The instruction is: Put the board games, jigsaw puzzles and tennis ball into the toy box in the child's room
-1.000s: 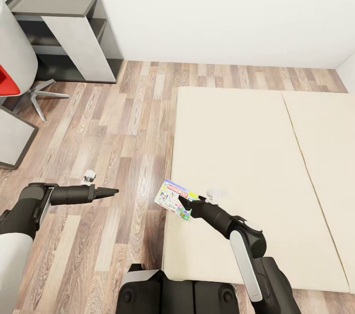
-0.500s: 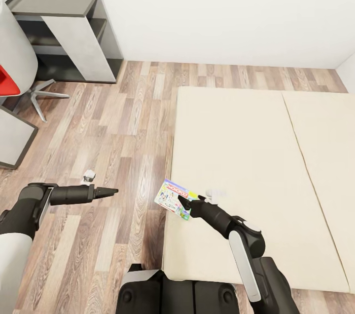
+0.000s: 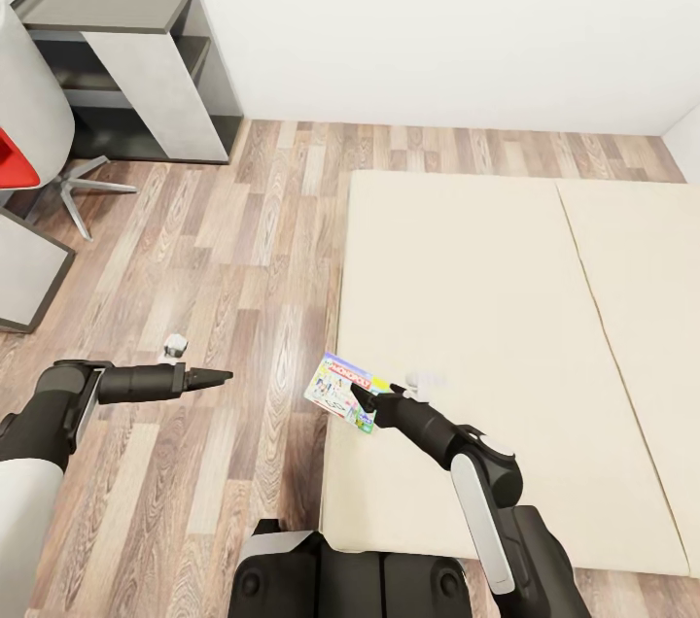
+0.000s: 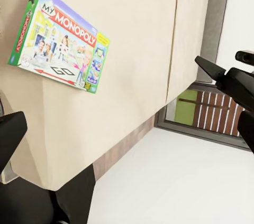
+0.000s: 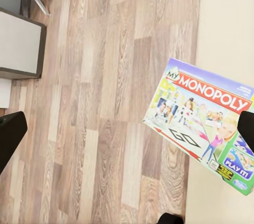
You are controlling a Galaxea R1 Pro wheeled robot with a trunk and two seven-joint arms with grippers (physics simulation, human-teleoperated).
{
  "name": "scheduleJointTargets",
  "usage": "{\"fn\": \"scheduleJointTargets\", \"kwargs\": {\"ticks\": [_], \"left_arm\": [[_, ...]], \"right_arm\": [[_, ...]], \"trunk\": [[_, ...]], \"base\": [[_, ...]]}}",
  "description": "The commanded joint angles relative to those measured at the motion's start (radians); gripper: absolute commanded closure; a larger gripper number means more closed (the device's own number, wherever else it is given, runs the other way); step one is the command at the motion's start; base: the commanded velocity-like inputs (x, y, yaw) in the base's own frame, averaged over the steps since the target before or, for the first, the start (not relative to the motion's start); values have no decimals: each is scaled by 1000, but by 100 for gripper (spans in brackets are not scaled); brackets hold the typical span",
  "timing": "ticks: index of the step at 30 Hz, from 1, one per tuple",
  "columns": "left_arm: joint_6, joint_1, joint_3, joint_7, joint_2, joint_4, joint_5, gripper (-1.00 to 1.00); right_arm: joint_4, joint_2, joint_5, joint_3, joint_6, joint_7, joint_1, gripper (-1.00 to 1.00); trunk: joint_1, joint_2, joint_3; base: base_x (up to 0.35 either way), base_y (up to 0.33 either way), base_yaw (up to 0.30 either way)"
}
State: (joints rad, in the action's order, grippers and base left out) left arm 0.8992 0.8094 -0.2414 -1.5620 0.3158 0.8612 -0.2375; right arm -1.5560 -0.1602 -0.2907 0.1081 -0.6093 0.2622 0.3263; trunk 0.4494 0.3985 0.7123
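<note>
Board game [image 3: 347, 392], a flat "My Monopoly" box [image 5: 203, 122] with a pale blue-white face, red band and green edge [image 4: 59, 48], at the bed's [image 3: 506, 326] near-left corner, overhanging the wood-plank floor [image 3: 224, 268]. Right gripper [image 3: 367, 397] meets the box's edge nearest the bed; jaw spread and whether it grips cannot be told. Left gripper [image 3: 216, 375], over the floor well apart from the bed, is spread wide open with nothing between its fingers. Beyond the floor from the bed: dark grey shelf unit [image 3: 146, 64] with white panel, and a chair [image 3: 39, 127], cut off at the frame edge
</note>
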Motion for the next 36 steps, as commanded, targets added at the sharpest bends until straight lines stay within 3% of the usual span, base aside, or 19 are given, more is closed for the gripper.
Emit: {"fn": "scheduleJointTargets", "kwargs": {"ticks": [1, 15, 17, 36], "left_arm": [[10, 1, -2, -9, 0, 1, -10, -100], [10, 1, -4, -9, 1, 1, -8, -100], [7, 1, -4, -9, -6, 1, -6, -100], [7, 1, -3, -9, 2, 1, -2, -100]], "right_arm": [[-1, -1, -2, -1, -6, 2, 0, -100], [1, -4, -2, 1, -6, 2, 0, -100], [12, -14, 3, -11, -14, 13, 1, -100], [39, -4, -6, -14, -15, 8, 0, -100]], "trunk": [[1, 2, 1], [1, 2, 1], [1, 2, 1], [1, 2, 1]], "base": [[0, 0, 0], [0, 22, 0], [0, 0, 0], [0, 0, 0]]}}
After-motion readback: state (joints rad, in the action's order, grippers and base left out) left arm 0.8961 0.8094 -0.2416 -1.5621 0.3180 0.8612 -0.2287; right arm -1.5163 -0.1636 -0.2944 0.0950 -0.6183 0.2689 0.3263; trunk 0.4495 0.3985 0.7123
